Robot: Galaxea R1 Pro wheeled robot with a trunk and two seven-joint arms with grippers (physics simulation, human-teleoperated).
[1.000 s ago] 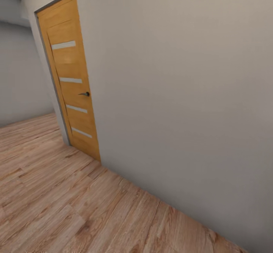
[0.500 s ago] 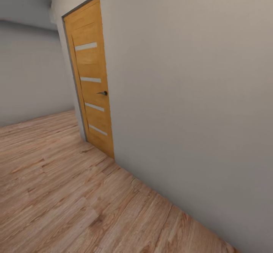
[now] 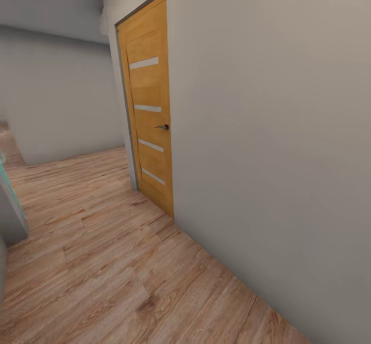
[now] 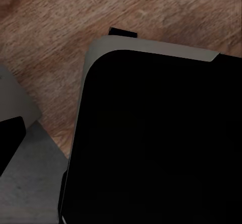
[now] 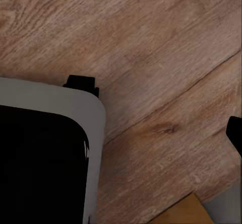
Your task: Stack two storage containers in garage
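Along a plain pale-grey wall, a tall honey-coloured wooden door with four pale slats and a small dark lever handle is seen closed. Against the earlier head views the door is shifted rightward in the picture, and a grey panel with a teal edge is brought in at the left; a turn of the camera is indicated, not a move of the door. The light wood-plank floor is seen, and the storage containers are not in view. The robot is judged to be in transit. The wrist views are taken up by the robot's dark, grey-rimmed body above planks; the jaws' state cannot be told.
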